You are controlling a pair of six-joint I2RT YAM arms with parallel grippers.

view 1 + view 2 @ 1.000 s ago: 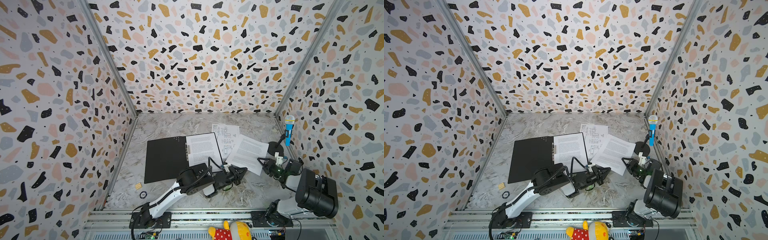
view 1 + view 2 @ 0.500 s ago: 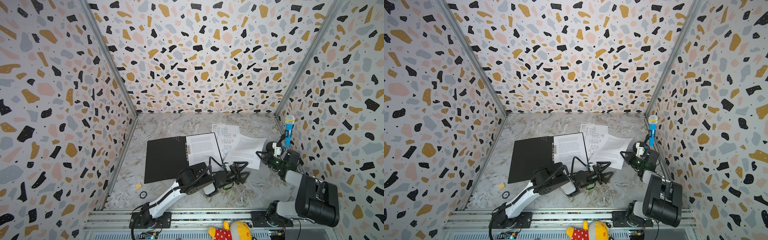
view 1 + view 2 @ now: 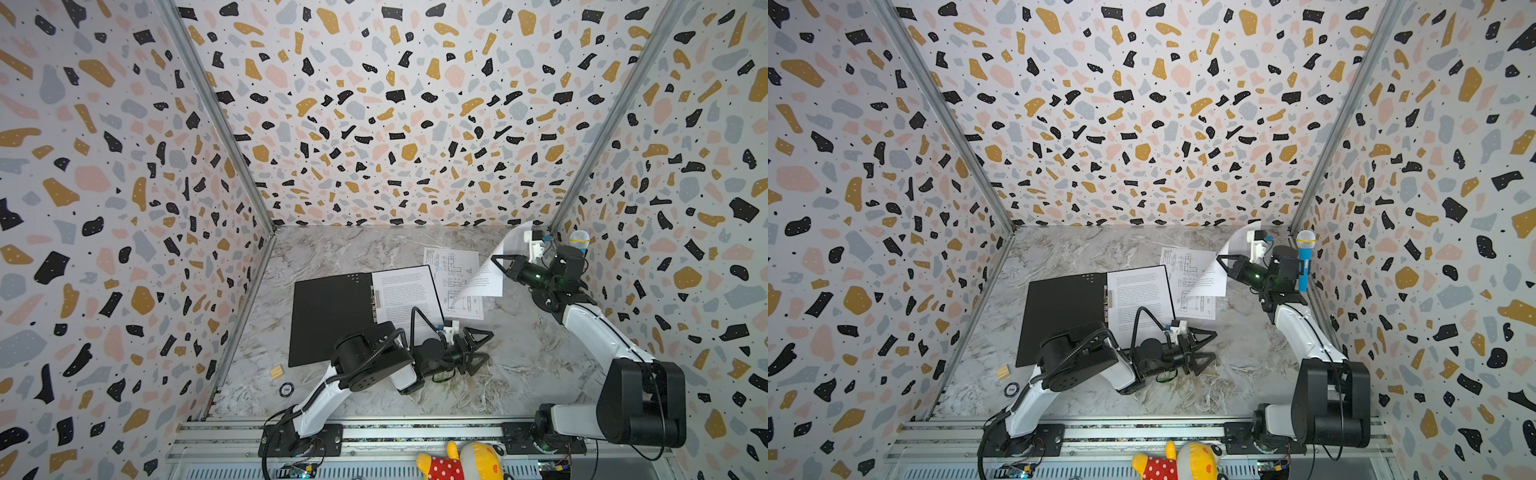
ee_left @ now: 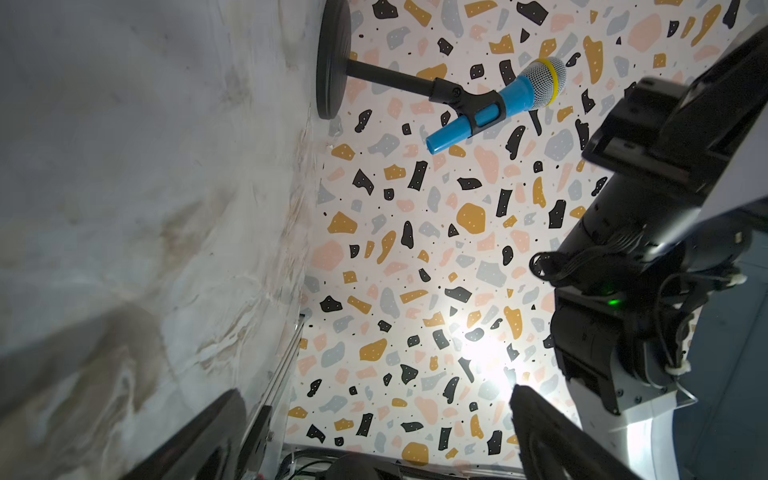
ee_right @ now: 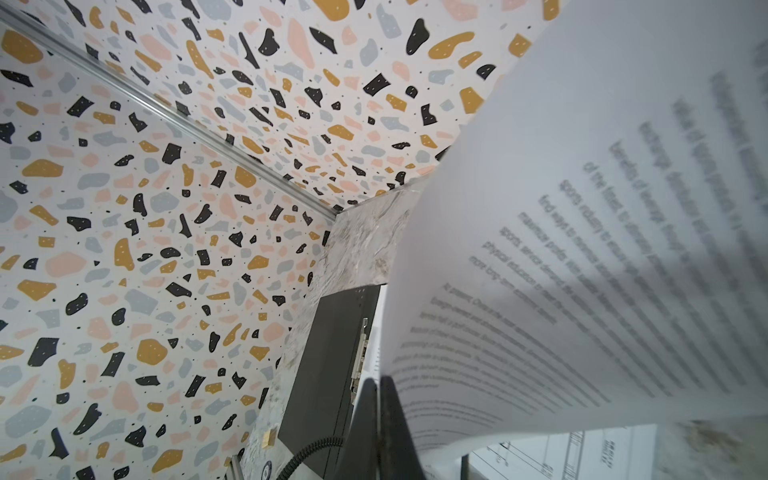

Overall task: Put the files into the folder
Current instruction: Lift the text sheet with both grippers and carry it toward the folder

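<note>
Files (image 3: 406, 297) come to three by our count in both top views. A flat text sheet (image 3: 1142, 299) lies on the right half of the one folder (image 3: 332, 316), which is spread open, black side up, on the desk (image 3: 519, 374). A drawing sheet (image 3: 451, 262) lies on the desk at the folder's right edge. A lifted text sheet (image 3: 484, 280) curls up above it, one edge clenched in the right pincer (image 3: 494, 258) near the one blue microphone (image 3: 1305, 257). The left pincer (image 3: 489, 344) hangs low over bare desk just off the folder's near right corner, jaws spread wide, grasping nothing. Off the folder's near left corner we see one small wooden block (image 3: 276, 371) and one round token (image 3: 286, 389). From the left wrist we see its two dark fingers (image 4: 199, 440) far apart with only desk and wall between them, plus the microphone on its stand and the right arm (image 4: 644, 249). From the right wrist the pincer's tips meet on the edge of the lifted text sheet, whose blurred print fills much of the view. Beyond it lie the folder with its single metal clip (image 5: 359, 357) and a corner of the drawing sheet.
</note>
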